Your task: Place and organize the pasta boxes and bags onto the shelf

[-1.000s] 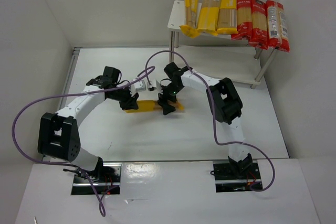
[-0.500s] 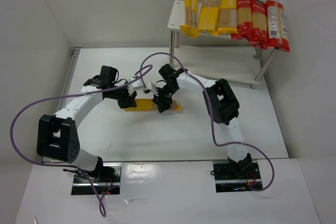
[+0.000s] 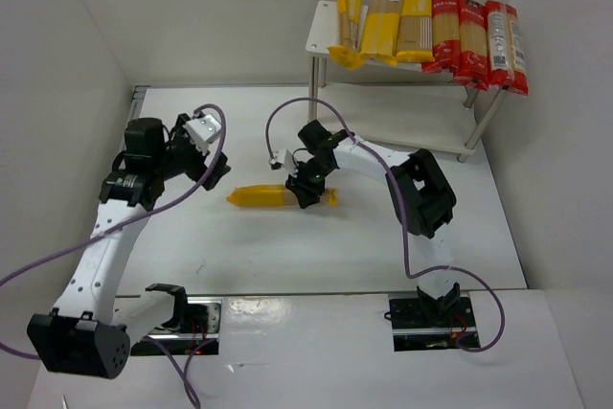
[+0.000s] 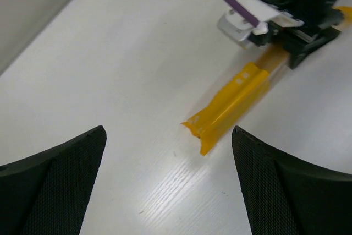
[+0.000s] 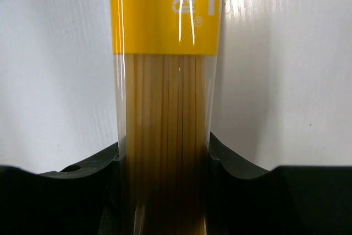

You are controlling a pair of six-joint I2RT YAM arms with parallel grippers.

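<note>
Yellow spaghetti packet lay on the counter, well clear of the shelf on its near-left side. The right pincer clamped it off-centre. The left pincer, farther from the shelf, gaped empty. Lifted so, the long packet might droop, swing and slip.

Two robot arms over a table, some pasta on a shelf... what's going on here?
They are stocking the shelf with spaghetti. Six packets already sit on its top board, yellow ones on the left and red ones on the right. One yellow bag lies on the table. The right arm's fingers are clamped on its clear middle part. The left arm's fingers are open, off to the side and touching nothing.
</note>
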